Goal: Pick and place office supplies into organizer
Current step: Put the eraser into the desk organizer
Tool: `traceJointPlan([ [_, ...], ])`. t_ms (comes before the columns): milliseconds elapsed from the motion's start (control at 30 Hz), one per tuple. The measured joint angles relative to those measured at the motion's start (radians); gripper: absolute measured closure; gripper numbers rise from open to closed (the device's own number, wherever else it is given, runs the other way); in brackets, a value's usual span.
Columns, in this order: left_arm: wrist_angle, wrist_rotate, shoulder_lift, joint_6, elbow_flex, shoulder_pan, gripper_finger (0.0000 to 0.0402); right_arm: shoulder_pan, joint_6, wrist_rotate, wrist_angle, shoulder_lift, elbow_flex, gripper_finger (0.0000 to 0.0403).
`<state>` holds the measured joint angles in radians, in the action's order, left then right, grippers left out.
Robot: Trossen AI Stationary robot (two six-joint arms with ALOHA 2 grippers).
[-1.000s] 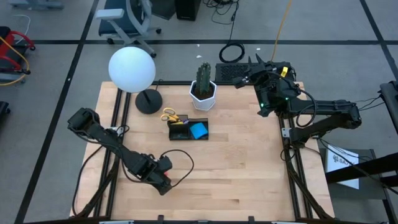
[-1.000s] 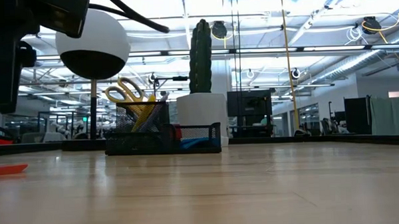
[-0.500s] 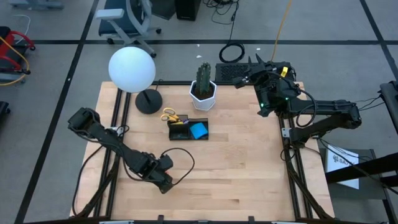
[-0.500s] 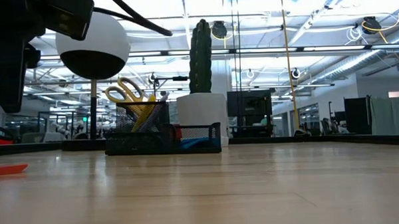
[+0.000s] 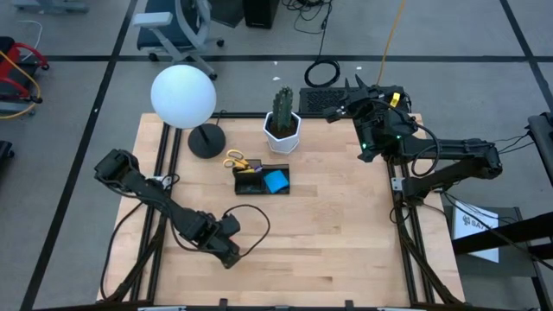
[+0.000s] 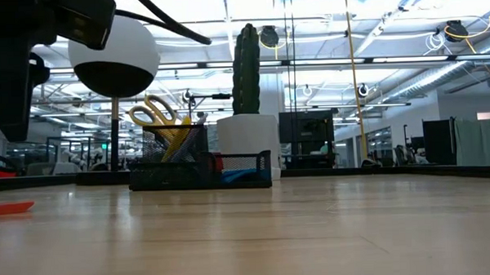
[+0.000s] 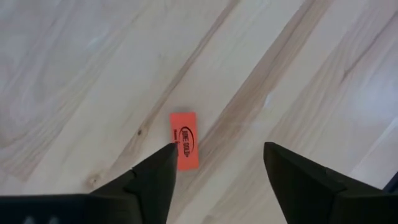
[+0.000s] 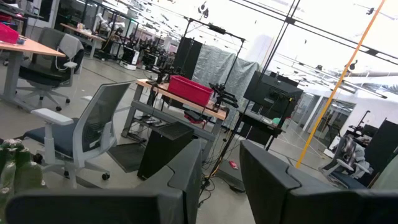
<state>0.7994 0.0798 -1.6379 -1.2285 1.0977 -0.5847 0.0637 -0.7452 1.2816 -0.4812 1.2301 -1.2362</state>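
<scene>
Light wooden bench carries everything, arms mounted at either side.

White globe lamp on a round black base stands at the far left of the bench. Green cactus in a white hexagonal pot sits beside it, just behind the organizer.

Right arm is parked at the far right corner, raised above the bench; right gripper points off into the room, its dark fingers a small gap apart, nothing between them.

Left arm reaches low over the near left area; left gripper points down at the wood, fingers spread wide, holding nothing.

Small black mesh organizer tray is mid-bench. Yellow-handled scissors stand upright in its left compartment, handles up. Blue square sticky-note pad lies in the right compartment.

Tiny red-orange rectangular piece with dark print lies flat on the bench below the left gripper, well clear of the fingertips.
</scene>
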Motion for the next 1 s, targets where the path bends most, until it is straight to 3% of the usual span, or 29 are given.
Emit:
traceJointPlan([
  [500, 0.012, -0.031, -0.042, -0.027, 0.001, 0.015, 0.0151, 0.000, 0.000, 0.000, 0.000, 0.000, 0.000, 0.0303],
  [1000, 0.008, -0.105, -0.188, 0.021, -0.001, 0.034, 0.0151, 0.000, 0.000, 0.000, 0.000, 0.000, 0.000, 0.0303],
])
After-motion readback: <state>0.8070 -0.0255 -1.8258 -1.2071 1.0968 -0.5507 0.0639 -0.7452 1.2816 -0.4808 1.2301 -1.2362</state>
